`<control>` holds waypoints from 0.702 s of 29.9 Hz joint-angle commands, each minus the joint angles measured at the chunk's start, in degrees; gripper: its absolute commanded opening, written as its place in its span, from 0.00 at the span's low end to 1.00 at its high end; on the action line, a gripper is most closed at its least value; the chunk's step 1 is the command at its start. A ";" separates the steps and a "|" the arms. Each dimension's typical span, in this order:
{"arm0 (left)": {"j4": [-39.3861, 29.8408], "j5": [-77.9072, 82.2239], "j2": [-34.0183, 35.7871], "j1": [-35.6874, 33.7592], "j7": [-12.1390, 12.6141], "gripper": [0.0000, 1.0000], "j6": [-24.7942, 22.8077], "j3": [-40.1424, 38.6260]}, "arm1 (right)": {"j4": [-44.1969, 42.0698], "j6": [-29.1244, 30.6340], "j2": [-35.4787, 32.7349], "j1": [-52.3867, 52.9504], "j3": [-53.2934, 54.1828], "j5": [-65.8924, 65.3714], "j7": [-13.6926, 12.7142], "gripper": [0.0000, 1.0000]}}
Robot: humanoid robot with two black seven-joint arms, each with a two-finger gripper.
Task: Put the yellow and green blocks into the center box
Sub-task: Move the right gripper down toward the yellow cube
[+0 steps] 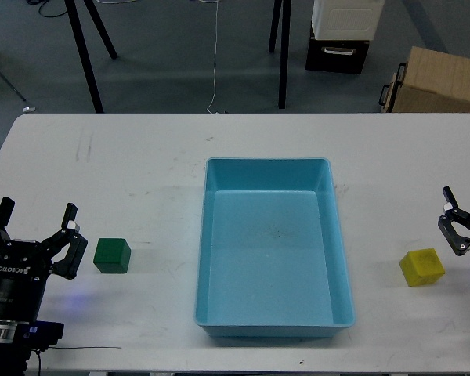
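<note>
Blue tray point(341, 235) holds nothing; left pincer point(34, 215) and right pincer point(453, 215) gape.

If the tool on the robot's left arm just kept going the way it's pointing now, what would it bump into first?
The left tool points away from the robot, up the picture. Along that line I see only bare white table. The green block sits off to its side, the blue tray further over, so the way looks free, though depth is hard to judge.
</note>
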 commanded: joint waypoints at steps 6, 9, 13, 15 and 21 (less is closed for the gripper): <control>-0.78 0.24 0.35 -0.76 -0.04 1.00 0.00 0.79 | 0.00 -0.01 0.16 -0.14 1.72 0.00 0.24 1.00; -1.49 0.15 0.27 -0.84 -0.39 1.00 0.00 0.70 | 0.18 -0.01 0.16 -0.14 4.35 0.00 0.16 1.00; -1.49 0.15 -0.26 -0.93 -0.66 1.00 0.00 0.70 | 0.18 -6.19 -2.63 1.70 5.06 -0.61 -0.98 1.00; -1.49 0.15 -0.52 -1.02 -0.66 1.00 0.00 0.70 | 0.35 -9.62 -7.81 5.55 4.19 -2.80 -2.82 1.00; -1.32 0.24 -0.52 -4.27 -0.57 1.00 0.00 1.49 | 0.26 -18.77 -23.37 23.82 -14.92 -12.02 -5.29 1.00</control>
